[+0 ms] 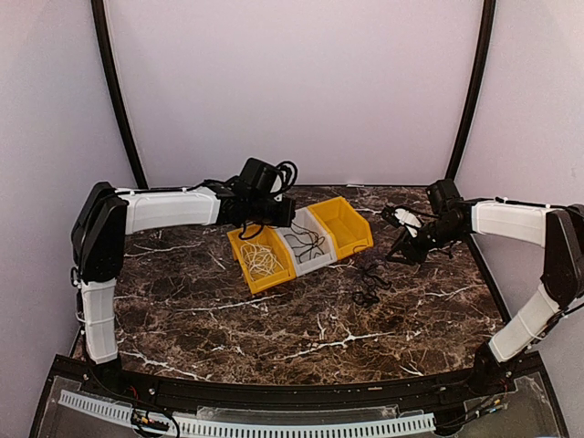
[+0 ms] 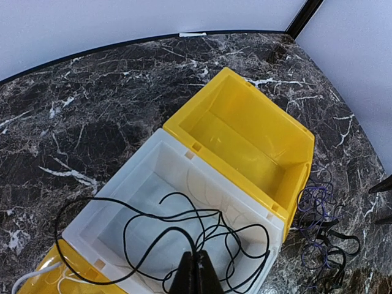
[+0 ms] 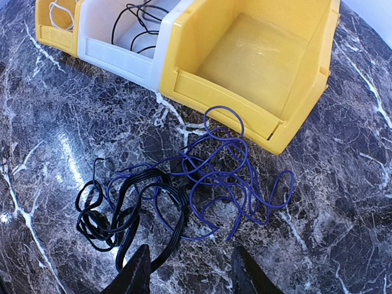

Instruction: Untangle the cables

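Holding my right tool [image 3: 190,252] with jaws apart and nothing between them, I hover just above the knot where the black cable [image 3: 101,226] and the purple cable [image 3: 208,165] lie looped through each other on the bench [image 3: 343,202], just before the empty yellow bin [image 3: 257,55]. Pinching both strands would, I judge, lift the tangle whole and tighten it. My left tool [image 2: 195,272] is closed over the white bin [image 2: 116,196] near the far edge, at the second black cable [image 2: 202,214]. Whether it pinches that cable I cannot tell, and the loop hanging over the rim could drag out. Glossy dark marble; pale walls around.
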Tool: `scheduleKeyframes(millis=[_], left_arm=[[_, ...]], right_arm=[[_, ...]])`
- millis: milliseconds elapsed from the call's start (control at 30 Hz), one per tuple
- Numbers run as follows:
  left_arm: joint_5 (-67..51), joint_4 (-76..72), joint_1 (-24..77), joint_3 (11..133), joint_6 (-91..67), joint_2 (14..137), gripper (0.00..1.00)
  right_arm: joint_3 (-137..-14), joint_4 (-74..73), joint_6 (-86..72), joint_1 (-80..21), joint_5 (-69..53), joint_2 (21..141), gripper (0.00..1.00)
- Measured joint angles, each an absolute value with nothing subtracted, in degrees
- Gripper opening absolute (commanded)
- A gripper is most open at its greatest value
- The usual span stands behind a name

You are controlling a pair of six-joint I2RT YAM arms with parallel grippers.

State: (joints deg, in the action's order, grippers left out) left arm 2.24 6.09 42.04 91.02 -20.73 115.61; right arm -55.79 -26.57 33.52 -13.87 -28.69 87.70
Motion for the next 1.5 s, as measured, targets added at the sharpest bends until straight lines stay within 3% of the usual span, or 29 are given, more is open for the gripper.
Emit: scheduleKeyframes(millis=[567, 1033, 1500], left_arm=[[-1.7, 6.9, 42.0, 96.4, -20.8, 122.8, 0.00], [-17.9, 1.5, 42.2, 97.8, -22.3, 124.6, 0.00], [-14.2, 3.7, 42.2, 96.8, -20.4, 124.0, 0.00]], right_arm=[[-55.8, -26.6, 33.5, -13.9, -28.7, 87.7, 0.42], [-55.8, -26.6, 33.5, -13.9, -28.7, 87.9, 0.42], [-55.7, -26.6, 33.5, -13.9, -28.9, 88.2, 0.42]])
